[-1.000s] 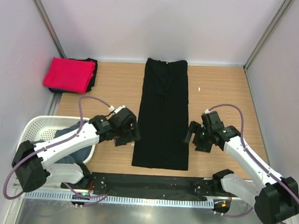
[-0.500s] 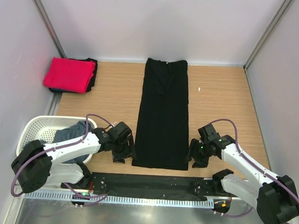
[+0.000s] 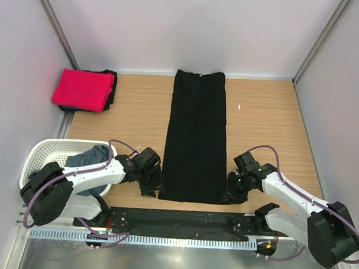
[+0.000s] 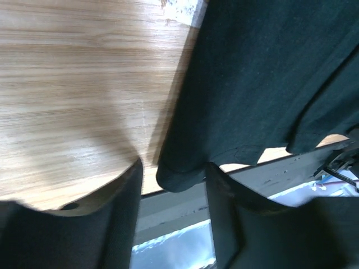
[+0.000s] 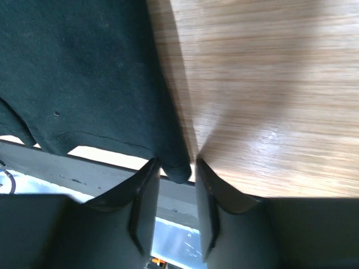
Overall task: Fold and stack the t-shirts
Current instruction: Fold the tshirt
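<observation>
The black t-shirt (image 3: 196, 135) lies as a long narrow strip down the middle of the wooden table. My left gripper (image 3: 154, 185) is low at its near-left corner. In the left wrist view the gripper (image 4: 174, 180) is open and the corner (image 4: 178, 175) sits between the fingers (image 4: 119, 224). My right gripper (image 3: 230, 192) is at the near-right corner. In the right wrist view it (image 5: 175, 175) is open, straddling that corner (image 5: 178, 170). The red t-shirt (image 3: 81, 89) lies folded at the far left on a dark folded cloth (image 3: 112, 81). The grey-blue t-shirt (image 3: 85, 160) is in the basket.
The white lattice laundry basket (image 3: 41, 152) stands at the near left beside the left arm. A black base rail (image 3: 186, 223) runs along the near edge just to the near side of both grippers. Walls close in the left, right and far sides.
Both grippers have moved toward the near edge, from beside the black t-shirt's sides down to its two near corners. The shirts have not moved.
</observation>
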{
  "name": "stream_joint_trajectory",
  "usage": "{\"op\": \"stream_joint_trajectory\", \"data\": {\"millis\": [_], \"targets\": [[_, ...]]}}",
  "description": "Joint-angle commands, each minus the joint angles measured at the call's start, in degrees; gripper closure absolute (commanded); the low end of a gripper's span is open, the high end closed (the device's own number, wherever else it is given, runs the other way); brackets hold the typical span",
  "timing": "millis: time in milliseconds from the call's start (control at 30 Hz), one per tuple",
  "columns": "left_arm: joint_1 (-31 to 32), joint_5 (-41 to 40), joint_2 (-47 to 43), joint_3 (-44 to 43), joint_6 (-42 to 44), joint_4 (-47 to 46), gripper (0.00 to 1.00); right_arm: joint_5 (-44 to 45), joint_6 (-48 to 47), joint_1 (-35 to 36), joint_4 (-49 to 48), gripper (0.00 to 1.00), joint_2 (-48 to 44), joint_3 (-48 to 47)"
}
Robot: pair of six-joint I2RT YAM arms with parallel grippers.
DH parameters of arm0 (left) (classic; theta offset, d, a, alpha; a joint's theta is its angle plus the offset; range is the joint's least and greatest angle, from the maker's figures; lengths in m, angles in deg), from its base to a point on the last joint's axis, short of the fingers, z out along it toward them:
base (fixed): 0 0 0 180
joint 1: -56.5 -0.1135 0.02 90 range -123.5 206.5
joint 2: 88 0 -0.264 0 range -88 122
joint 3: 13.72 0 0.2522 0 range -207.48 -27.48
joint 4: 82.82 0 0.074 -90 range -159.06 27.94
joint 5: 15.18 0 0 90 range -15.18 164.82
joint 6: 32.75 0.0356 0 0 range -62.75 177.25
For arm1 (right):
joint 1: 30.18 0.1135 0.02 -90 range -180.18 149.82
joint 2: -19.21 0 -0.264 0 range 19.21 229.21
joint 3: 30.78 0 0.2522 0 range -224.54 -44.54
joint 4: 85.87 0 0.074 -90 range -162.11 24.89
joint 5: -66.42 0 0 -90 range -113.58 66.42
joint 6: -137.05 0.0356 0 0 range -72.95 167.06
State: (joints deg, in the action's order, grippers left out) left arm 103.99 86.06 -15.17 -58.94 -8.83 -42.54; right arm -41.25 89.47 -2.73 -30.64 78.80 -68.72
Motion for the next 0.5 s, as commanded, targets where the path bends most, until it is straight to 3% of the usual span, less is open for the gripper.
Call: {"op": "stream_joint_trajectory", "data": {"millis": [0, 67, 167, 233, 300, 467], "targets": [[-0.11, 0.27, 1.25, 1.05, -0.27, -2.0, 0.53, -0.17, -0.14, 0.86, -2.54, 0.65, 1.84, -0.07], [-0.11, 0.44, 1.6, 1.14, -0.27, -1.91, 0.6, 0.09, -0.05, 1.12, -2.71, 0.69, 2.37, -0.34], [-0.11, 0.09, 2.39, 1.4, -0.54, -1.74, 0.82, 0.27, 0.21, 1.12, -2.89, 0.74, 2.72, -0.69], [-0.02, 0.18, 3.45, 0.79, -0.54, -1.48, 1.0, -0.34, 0.74, 1.12, -2.8, 0.88, 2.9, -0.86], [-0.11, 0.97, 4.24, -0.09, -0.27, -1.04, 1.0, -0.96, 1.09, 1.12, -2.28, 0.99, 2.64, -1.3], [-0.02, 0.53, 2.93, -6.57, 1.13, 5.45, 1.0, -0.96, 1.09, 1.12, 3.33, 0.99, 2.02, -6.39]]}}
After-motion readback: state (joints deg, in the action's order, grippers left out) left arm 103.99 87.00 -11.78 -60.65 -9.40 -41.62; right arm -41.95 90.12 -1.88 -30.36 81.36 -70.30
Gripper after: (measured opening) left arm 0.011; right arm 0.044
